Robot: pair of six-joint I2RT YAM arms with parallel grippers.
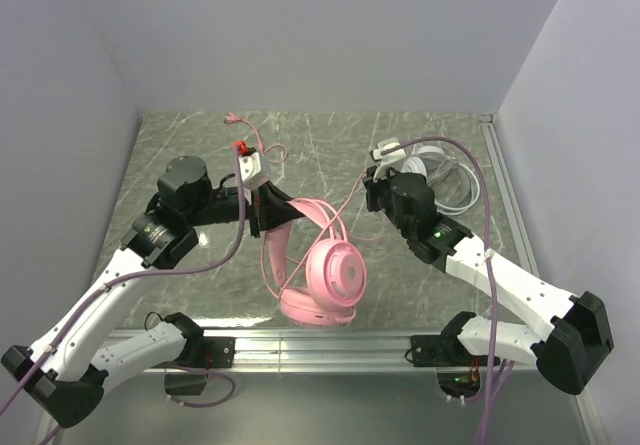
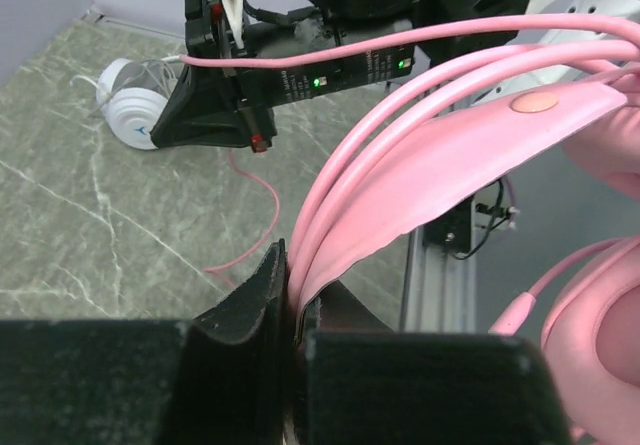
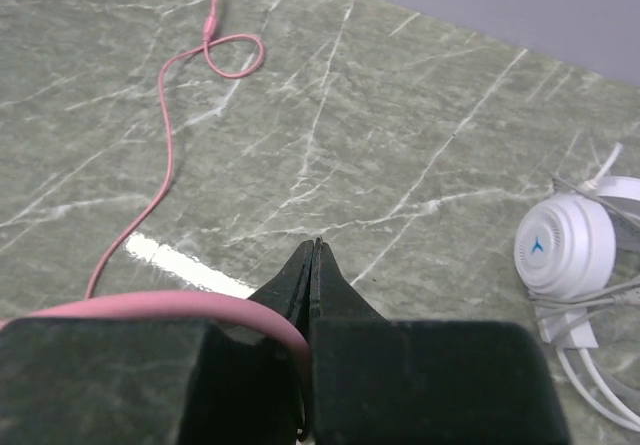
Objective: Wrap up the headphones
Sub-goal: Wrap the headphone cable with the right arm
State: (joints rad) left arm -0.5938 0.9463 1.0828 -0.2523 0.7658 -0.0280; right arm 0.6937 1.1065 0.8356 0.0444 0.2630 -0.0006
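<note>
The pink over-ear headset [image 1: 335, 270] with round padded cups is held up by the left claw above the near middle of the grey-green marbled tabletop [image 1: 330, 140]. Its cups are at the near side, and its band rises toward 10 o'clock. There the left claw [image 1: 272, 205] is pressed together on the band; the left wrist view shows both fingers pinching the band's edge [image 2: 290, 290].

The right claw [image 1: 372, 187] stands at about 1 o'clock from the cups. Its fingers [image 3: 300, 280] are together, apparently clamped on the long pink cord [image 3: 166, 155]. The cord enters the fingers from 9 o'clock in the right wrist view. The rest of the cord trails slack over the tabletop toward 11 o'clock, with a small loop near its far end.

The band's long axis runs roughly 10 to 4 o'clock. The taut stretch of cord from the right claw meets it crosswise, so I judge that the next turn of wrapping falls to the right arm, circling the held band.

The white-grey headset [image 1: 430, 165] with a thin cord lies apart at 1 o'clock, behind the right claw and untouched.
</note>
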